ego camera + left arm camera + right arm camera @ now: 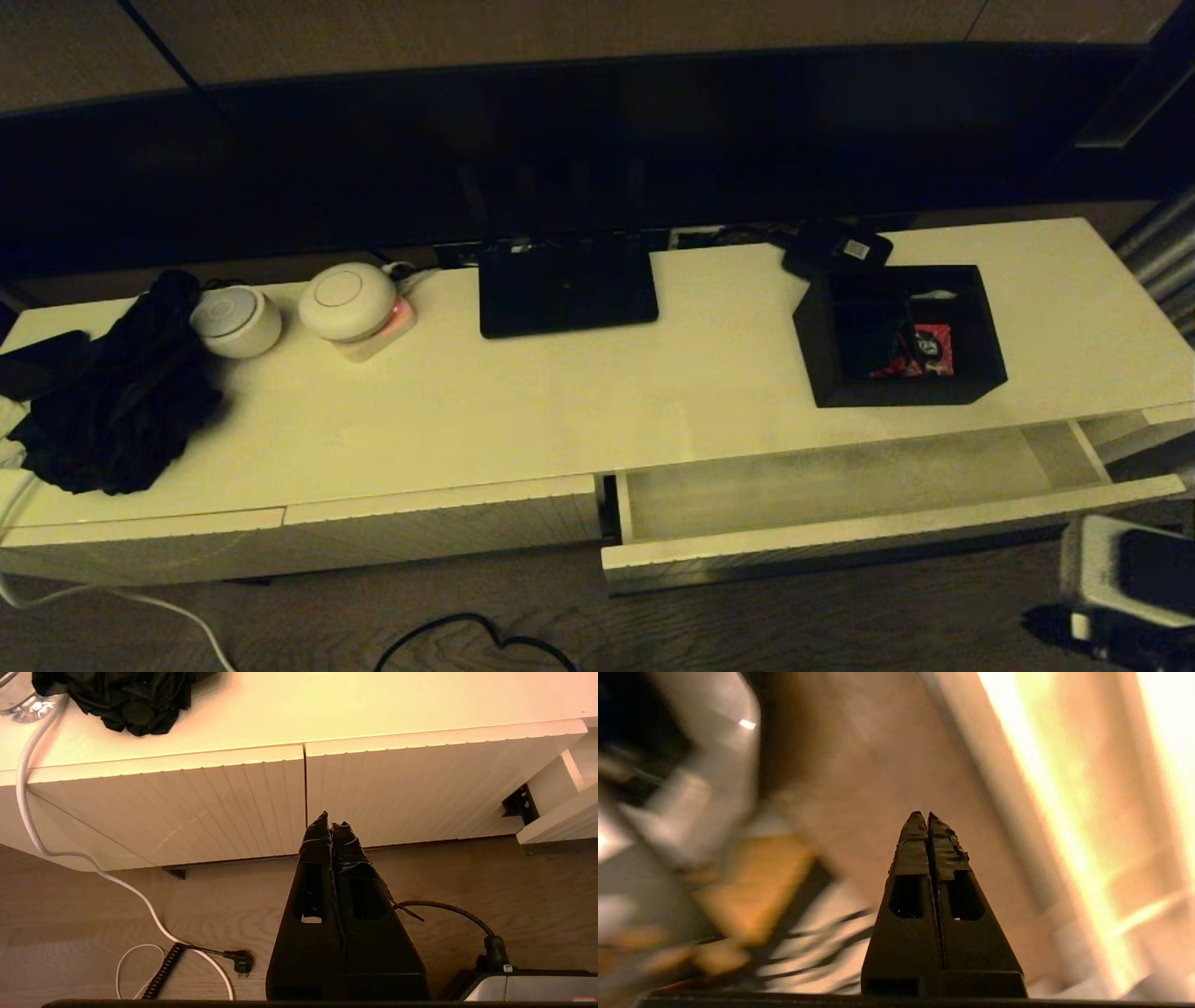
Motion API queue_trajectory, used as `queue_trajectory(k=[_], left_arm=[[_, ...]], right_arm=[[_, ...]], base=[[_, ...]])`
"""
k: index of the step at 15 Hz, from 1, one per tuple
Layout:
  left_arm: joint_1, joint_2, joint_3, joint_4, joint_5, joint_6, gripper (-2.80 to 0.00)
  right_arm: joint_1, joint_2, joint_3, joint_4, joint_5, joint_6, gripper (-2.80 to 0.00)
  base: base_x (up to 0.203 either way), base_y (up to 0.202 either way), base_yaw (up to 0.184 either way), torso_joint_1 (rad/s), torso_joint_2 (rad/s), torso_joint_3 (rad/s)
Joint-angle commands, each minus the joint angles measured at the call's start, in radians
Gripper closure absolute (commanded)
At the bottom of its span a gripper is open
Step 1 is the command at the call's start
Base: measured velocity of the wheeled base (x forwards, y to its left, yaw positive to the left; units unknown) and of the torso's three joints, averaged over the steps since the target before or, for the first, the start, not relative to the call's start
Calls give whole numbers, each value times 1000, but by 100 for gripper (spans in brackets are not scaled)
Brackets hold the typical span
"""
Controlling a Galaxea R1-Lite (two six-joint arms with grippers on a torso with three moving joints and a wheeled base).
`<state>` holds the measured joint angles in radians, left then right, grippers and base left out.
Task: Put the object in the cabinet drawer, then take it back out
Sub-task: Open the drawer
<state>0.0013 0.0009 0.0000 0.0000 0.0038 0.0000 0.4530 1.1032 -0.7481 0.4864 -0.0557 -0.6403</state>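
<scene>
The black box [898, 334] with inner dividers and red packets stands on the cabinet top at the right, just behind the drawer. The wide cream drawer [878, 537] is pulled open below it, and its pale interior holds nothing. One corner of the drawer [560, 821] shows in the left wrist view. My right arm [1125, 583] is low at the front right, in front of the drawer. The right gripper [923, 815] is shut and holds nothing. My left gripper [331, 821] is shut too, low over the floor and facing the closed ribbed fronts.
On the cabinet top are a flat black router [567, 285], a small black device with a white label [837, 248], two white round devices [348, 301] and a black cloth [121, 387]. A dark screen [597, 140] stands behind. Cables [140, 905] lie on the wooden floor.
</scene>
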Motion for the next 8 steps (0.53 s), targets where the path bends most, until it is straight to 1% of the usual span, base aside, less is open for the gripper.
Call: queue_trajectory(k=[1, 2, 3, 6, 8], left_arm=[[0, -1, 3, 0, 1, 0, 0], [0, -1, 3, 0, 1, 0, 0], [0, -1, 3, 0, 1, 0, 0], [0, -1, 3, 0, 1, 0, 0], [0, -1, 3, 0, 0, 0, 0]], right_arm=[[-5, -2, -87, 130, -4, 278, 0], [-5, 35, -106, 138, -4, 380, 0], [-5, 77, -120, 140, -5, 457, 0], [-5, 192, -147, 140, -9, 630, 0], [1, 285, -174, 115, -23, 780, 0]], base=[[0, 0, 0, 0, 0, 0], [0, 0, 0, 0, 0, 0], [0, 0, 0, 0, 0, 0], [0, 0, 0, 0, 0, 0], [0, 0, 0, 0, 0, 0]])
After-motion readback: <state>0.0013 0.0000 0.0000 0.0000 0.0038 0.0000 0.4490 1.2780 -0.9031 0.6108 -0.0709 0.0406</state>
